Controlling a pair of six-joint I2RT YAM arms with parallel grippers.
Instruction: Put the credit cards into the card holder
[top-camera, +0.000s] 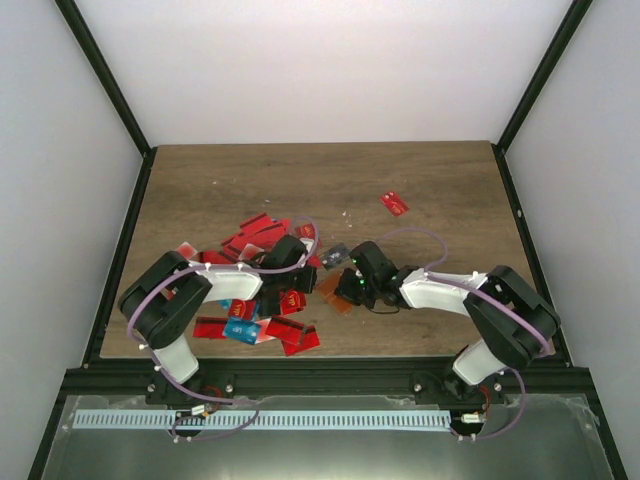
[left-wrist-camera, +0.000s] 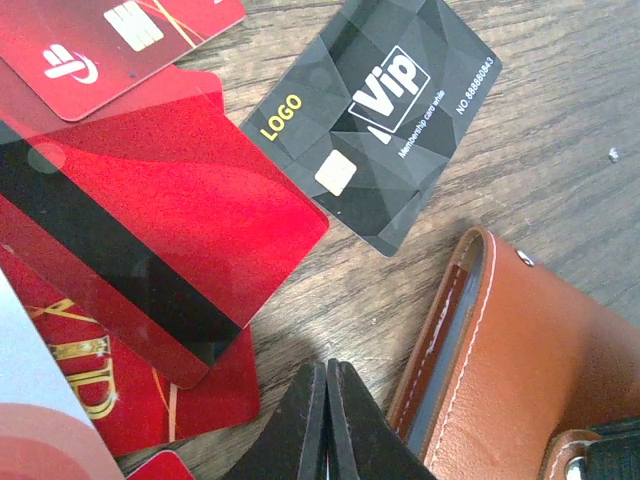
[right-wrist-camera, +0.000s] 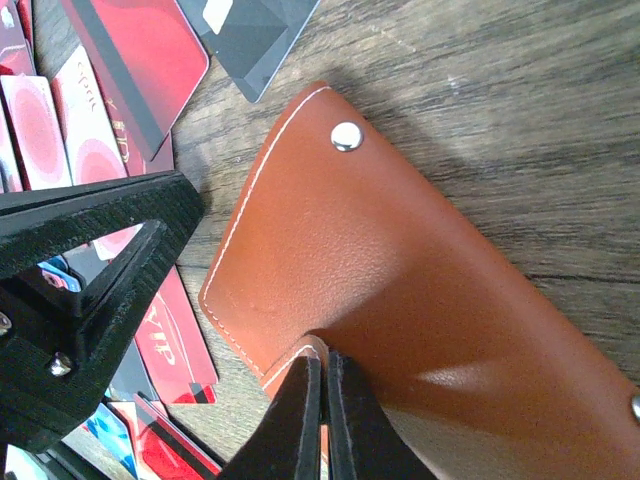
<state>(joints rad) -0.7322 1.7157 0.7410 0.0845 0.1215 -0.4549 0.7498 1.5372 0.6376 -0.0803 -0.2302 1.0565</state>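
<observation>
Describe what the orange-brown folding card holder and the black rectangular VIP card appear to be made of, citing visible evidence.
Orange-brown folding card holder: likely leather or imitation, matte; fine grain, white stitching, metal stud. Black rectangular VIP card: probably plastic, smooth semi-gloss; thin, printed facets, chip.

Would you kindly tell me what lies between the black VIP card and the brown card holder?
Nothing but a bare strip of the wooden table separates the black VIP card from the card holder; the left wrist view shows it.
</observation>
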